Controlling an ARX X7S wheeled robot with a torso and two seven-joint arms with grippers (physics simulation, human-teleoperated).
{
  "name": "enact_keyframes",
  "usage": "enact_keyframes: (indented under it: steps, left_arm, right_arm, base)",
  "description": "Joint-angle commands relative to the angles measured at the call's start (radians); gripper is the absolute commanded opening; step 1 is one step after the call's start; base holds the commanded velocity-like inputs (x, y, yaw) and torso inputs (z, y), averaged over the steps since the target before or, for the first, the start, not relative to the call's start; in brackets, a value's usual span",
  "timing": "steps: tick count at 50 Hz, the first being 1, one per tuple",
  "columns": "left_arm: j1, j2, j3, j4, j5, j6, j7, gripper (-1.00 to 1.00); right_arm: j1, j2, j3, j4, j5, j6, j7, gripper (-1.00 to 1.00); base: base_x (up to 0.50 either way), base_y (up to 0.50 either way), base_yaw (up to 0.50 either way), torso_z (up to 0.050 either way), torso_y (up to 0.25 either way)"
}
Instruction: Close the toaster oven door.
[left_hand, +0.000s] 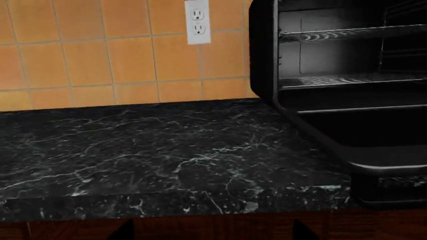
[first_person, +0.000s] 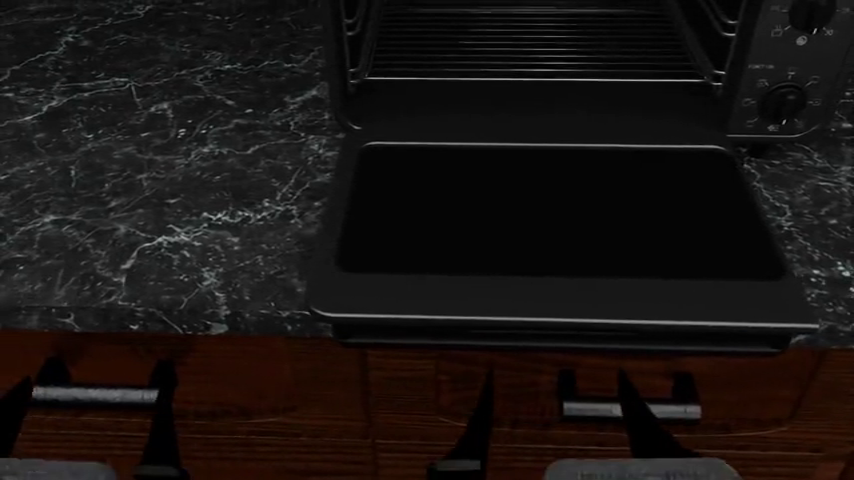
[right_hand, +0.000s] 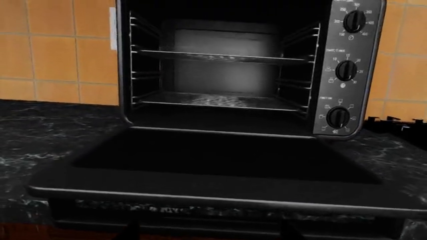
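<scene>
Left fingers (first_person: 160, 420) at lower left and right fingers (first_person: 627, 415) at lower centre are seen spread, empty, below the tabletop (first_person: 160, 180) edge. The door (first_person: 561, 230) of the toaster oven (right_hand: 247, 65) lies flat open, centre frame. Approach step judged; the handle bar (first_person: 561, 322) would need lifting from beneath. Orange wall tiles (left_hand: 100, 50) behind.

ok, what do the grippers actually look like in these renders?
Left gripper and right gripper match: each has two thin, dark, tapered fingers on a flat light-grey body at the head view's bottom edge. No cables or markings show. The arms are out of view, and the wrist views catch only dark fingertips.
</scene>
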Motion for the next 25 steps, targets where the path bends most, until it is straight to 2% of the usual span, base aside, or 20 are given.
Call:
enact_keyframes:
  steps: [1, 5, 13, 25]
  left_arm:
    - [-0.067, -0.023, 0.01, 0.151, -0.003, -0.167, -0.026, 1.0]
    - [-0.123, -0.022, 0.007, 0.193, -0.024, -0.248, -0.026, 1.0]
    - [-0.164, -0.033, 0.009, 0.219, -0.039, -0.304, -0.022, 1.0]
    - [-0.189, -0.043, -0.031, 0.182, -0.052, -0.275, -0.028, 1.0]
  right_arm:
    - [0.068, 0.028, 0.003, -0.172, -0.009, 0.163, 0.026, 1.0]
    - [0.111, 0.042, -0.003, -0.265, -0.017, 0.243, 0.031, 1.0]
    - [0.165, 0.045, 0.006, -0.296, 0.007, 0.302, 0.023, 1.0]
    - [0.131, 0.035, 0.022, -0.228, 0.045, 0.24, 0.015, 1.0]
  base:
    - [0.0, 0.0, 0.0, 0.05, 0.0]
    - [0.0, 0.0, 0.0, 0.05, 0.0]
    - [0.0, 0.0, 0.0, 0.05, 0.0]
    - [0.0, 0.0, 0.0, 0.05, 0.0]
